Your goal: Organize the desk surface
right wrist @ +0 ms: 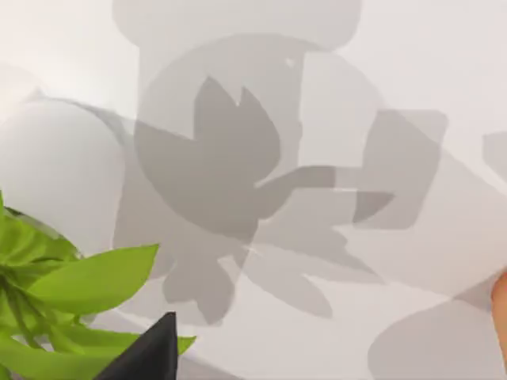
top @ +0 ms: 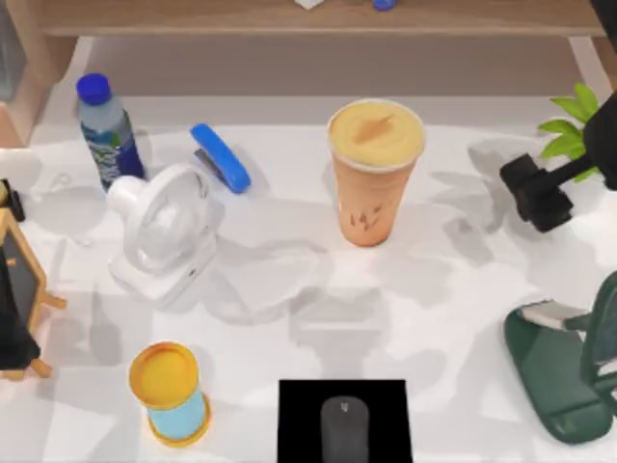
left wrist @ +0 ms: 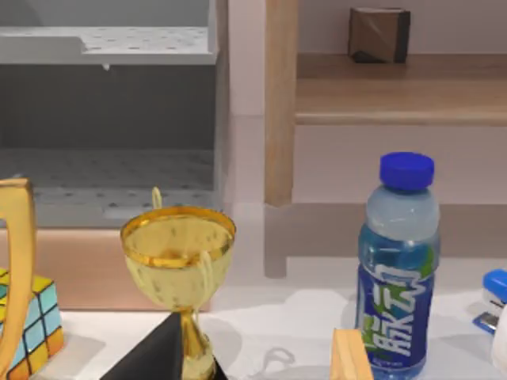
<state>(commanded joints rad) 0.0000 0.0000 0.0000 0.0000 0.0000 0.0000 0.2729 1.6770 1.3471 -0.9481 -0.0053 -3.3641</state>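
Observation:
The desk surface (top: 453,289) is a broad white tabletop with many things spread over it. A blue-capped water bottle (top: 108,133) (left wrist: 396,269), a blue stapler (top: 220,157), a white desk fan (top: 164,230) and a tall orange drink cup (top: 374,172) stand across the back half. Near the front are a yellow-lidded blue canister (top: 172,394) and a grey mouse (top: 344,426) on a black mat (top: 299,424). My right gripper (top: 535,193) hovers at the right side, next to a green plant (top: 571,127) (right wrist: 71,293). A dark part of my left gripper (left wrist: 162,356) juts in beside a gold trophy cup (left wrist: 178,253).
A wooden-framed little blackboard (top: 17,289) stands at the left edge, with a colour cube (left wrist: 32,321) near it. A dark green stand (top: 554,371) sits at the front right. A light wooden shelf (top: 308,17) runs along the back, with a small brown box (left wrist: 380,33) on it.

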